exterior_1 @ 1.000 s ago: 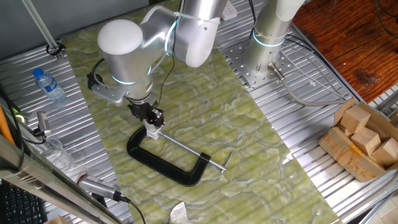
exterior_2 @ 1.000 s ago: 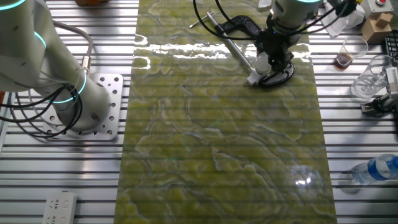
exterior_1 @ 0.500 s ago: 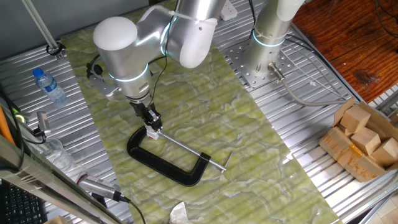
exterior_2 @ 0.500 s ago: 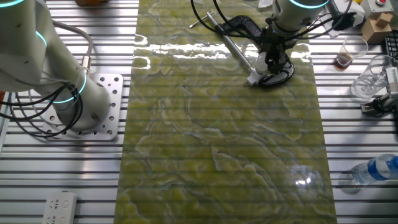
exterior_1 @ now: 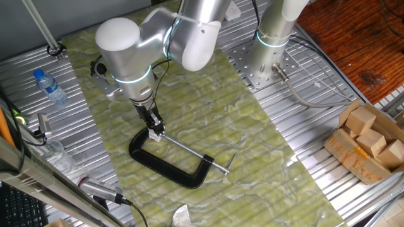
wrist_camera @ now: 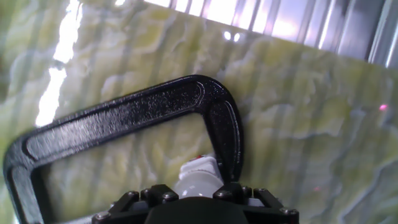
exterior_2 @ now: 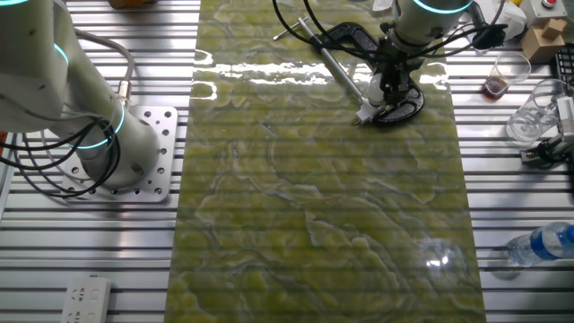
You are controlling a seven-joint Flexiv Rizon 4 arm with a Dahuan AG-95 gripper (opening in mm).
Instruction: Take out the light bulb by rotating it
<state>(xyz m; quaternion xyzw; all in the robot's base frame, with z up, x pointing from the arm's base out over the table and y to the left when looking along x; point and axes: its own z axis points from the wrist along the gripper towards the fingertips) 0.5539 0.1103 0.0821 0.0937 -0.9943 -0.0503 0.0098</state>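
The light bulb is frosted white and sits in a small white socket fitting clamped in a black C-clamp lying on the green mat. My gripper comes down from above, fingers on either side of the bulb, shut on it. In one fixed view the gripper stands over the clamp's left end. In the other fixed view the bulb shows white between the dark fingers, with the socket below it.
The clamp's screw rod runs right across the mat. A paper scrap lies at the front edge. A water bottle stands at left, a box of wooden blocks at right, and a second arm's base behind.
My hand has turned about its own axis over the bulb, with the wrist swinging round. The clamp and socket have stayed where they were.
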